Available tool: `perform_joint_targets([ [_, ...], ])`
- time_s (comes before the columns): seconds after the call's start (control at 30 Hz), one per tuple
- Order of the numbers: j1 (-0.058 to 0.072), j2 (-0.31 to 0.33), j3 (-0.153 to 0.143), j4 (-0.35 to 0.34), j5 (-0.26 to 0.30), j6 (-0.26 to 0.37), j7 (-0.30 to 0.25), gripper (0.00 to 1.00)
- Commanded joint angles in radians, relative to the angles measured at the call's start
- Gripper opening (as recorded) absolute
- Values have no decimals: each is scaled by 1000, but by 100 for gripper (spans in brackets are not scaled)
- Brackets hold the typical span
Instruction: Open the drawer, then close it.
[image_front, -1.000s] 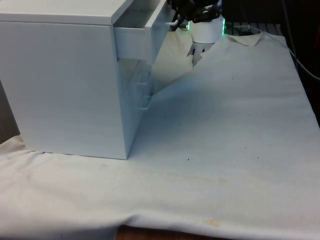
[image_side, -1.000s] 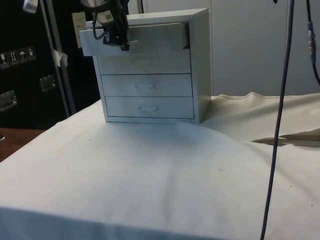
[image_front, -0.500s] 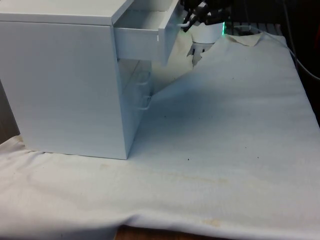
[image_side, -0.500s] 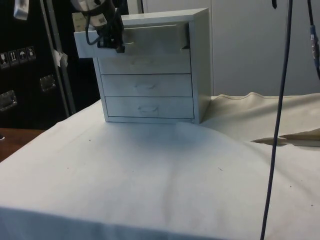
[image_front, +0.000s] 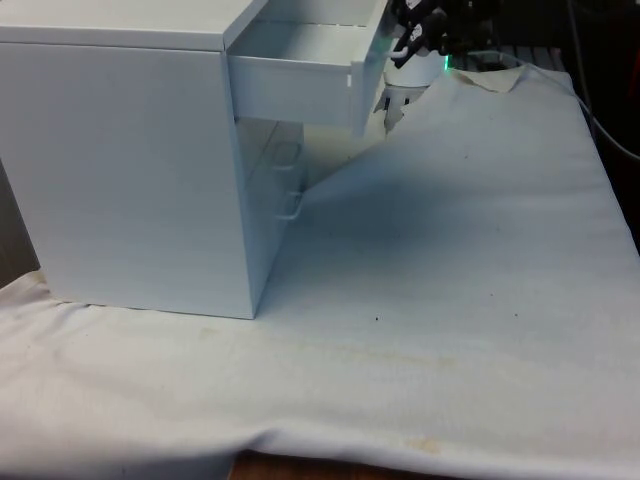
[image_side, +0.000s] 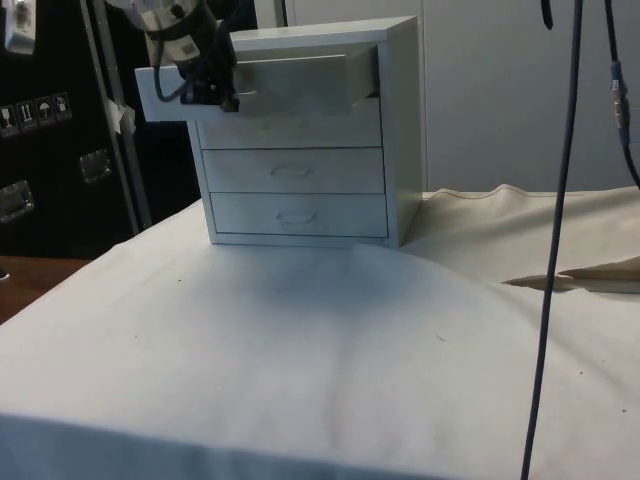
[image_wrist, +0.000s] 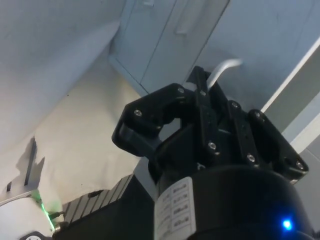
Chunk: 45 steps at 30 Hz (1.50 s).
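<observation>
The white chest of four drawers (image_side: 300, 140) is standing on the cloth-covered worktop (image_front: 450, 260), occupying the upper left of the front view and the upper centre of the side view. Its white top drawer (image_front: 305, 75) is standing well out of the carcass, its interior showing open in the front view; the three lower drawers are sitting flush. The black two-finger hand (image_wrist: 207, 107) is sitting at the drawer front in the upper left of the side view (image_side: 205, 90), its fingers closed around the thin curved metal handle (image_wrist: 222, 70). Judgement: the opening stroke is nearing its end. The pull is best kept straight along the runners and level, since any sideways or downward drag is risking a jammed drawer or a shifted chest. The closing push should be following the same line.
</observation>
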Motion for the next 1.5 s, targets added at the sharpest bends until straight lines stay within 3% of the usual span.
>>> perform_joint_targets([
  [0.0, 6, 9, 7, 17, 2, -16, 4, 0],
  [0.17, 9, 27, 24, 42, -3, -45, 24, 0],
  [0.2, 3, 22, 24, 33, -1, -35, 23, 0],
  [0.23, 10, 30, 26, 46, -4, -50, 27, 0],
  [0.53, 14, 57, 56, 86, -12, -96, 58, 0],
  [0.57, 8, 53, 58, 79, -10, -85, 58, 0],
  [0.6, 14, 59, 59, 90, -13, -100, 61, 0],
  [0.73, 17, 73, 75, 111, -21, -130, 76, 0],
  [1.1, 16, 79, 84, 117, -37, -149, 84, 0],
  [1.23, 14, 77, 85, 115, -38, -146, 85, 12],
  [1.4, 12, 77, 86, 113, -38, -144, 85, 37],
  [1.47, 12, 76, 86, 113, -38, -143, 85, 51],
])
